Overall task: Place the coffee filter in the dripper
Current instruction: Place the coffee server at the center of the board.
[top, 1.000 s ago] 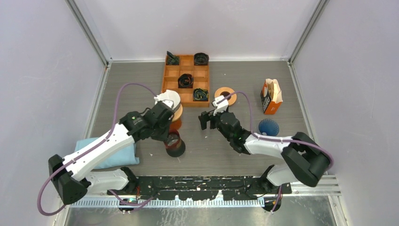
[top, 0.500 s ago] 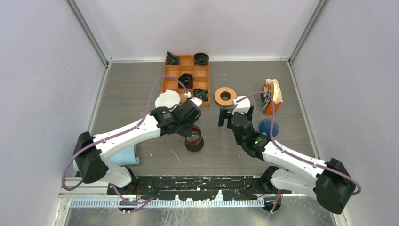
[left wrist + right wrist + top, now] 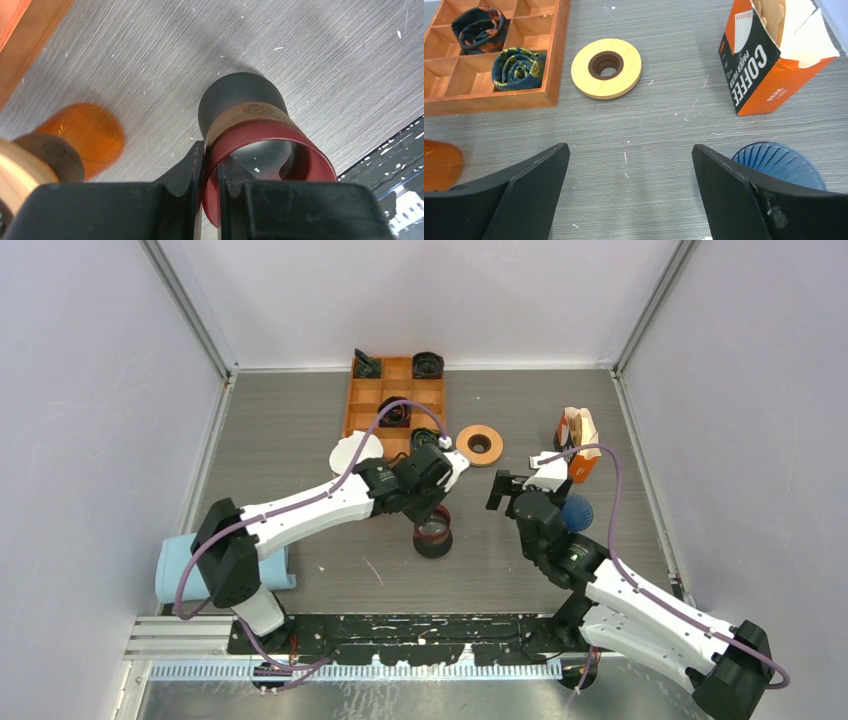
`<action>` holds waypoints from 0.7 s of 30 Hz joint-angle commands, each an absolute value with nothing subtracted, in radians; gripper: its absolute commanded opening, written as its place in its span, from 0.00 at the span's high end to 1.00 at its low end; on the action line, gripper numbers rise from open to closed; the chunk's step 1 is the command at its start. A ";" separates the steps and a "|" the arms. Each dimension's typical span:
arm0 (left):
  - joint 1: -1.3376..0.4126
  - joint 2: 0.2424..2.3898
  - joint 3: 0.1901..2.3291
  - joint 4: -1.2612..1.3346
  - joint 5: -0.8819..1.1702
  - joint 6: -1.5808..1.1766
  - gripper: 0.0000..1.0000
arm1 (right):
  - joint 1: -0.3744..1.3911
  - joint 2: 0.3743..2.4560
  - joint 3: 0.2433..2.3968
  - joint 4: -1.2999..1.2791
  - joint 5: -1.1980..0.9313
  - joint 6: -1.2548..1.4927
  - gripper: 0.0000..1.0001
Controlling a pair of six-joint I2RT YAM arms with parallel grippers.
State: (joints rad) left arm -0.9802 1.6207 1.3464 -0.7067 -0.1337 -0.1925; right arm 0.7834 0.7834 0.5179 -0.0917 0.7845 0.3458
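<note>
The blue ribbed dripper (image 3: pixel 573 511) stands on the table at the right and shows at the lower right of the right wrist view (image 3: pixel 780 161). The orange coffee filter box (image 3: pixel 577 446) stands open behind it, with paper filters sticking out of its top (image 3: pixel 774 17). My right gripper (image 3: pixel 506 490) is open and empty just left of the dripper, and in its wrist view (image 3: pixel 630 150) its right finger edges the dripper. My left gripper (image 3: pixel 432 508) is shut on the rim of a red-rimmed black cup (image 3: pixel 433 535), one finger inside and one outside (image 3: pixel 212 150).
A roll of tape lies in the middle back. An orange compartment tray (image 3: pixel 362 405) with rolled dark items sits to the left of it. A white disc (image 3: pixel 355 452) and an orange glass vessel (image 3: pixel 90 132) are by the left arm. A blue cloth (image 3: pixel 180 565) lies near left.
My left arm has carried the red-rimmed cup rightward from the left-centre to the middle of the table. My right arm has swung right, closer to the dripper, still open.
</note>
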 commanded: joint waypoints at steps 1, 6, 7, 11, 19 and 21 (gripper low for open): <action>-0.981 1.653 1.413 -0.622 -0.045 -0.055 0.94 | 0.782 0.726 0.541 -0.120 0.830 0.371 0.00; -0.977 1.717 1.446 -0.615 0.025 0.030 0.94 | 0.781 0.694 0.531 -0.137 0.833 0.368 0.00; -0.973 1.727 1.451 -0.613 0.031 0.047 0.94 | 0.782 0.691 0.527 -0.141 0.834 0.369 0.00; -0.955 1.764 1.483 -0.641 0.062 0.108 0.94 | 0.781 0.683 0.525 -0.152 0.828 0.368 0.00; -0.920 1.798 1.505 -0.646 0.134 0.215 0.90 | 0.781 0.683 0.526 -0.155 0.831 0.364 0.00; -0.914 1.806 1.508 -0.644 0.152 0.228 0.87 | 0.781 0.683 0.529 -0.156 0.829 0.364 0.00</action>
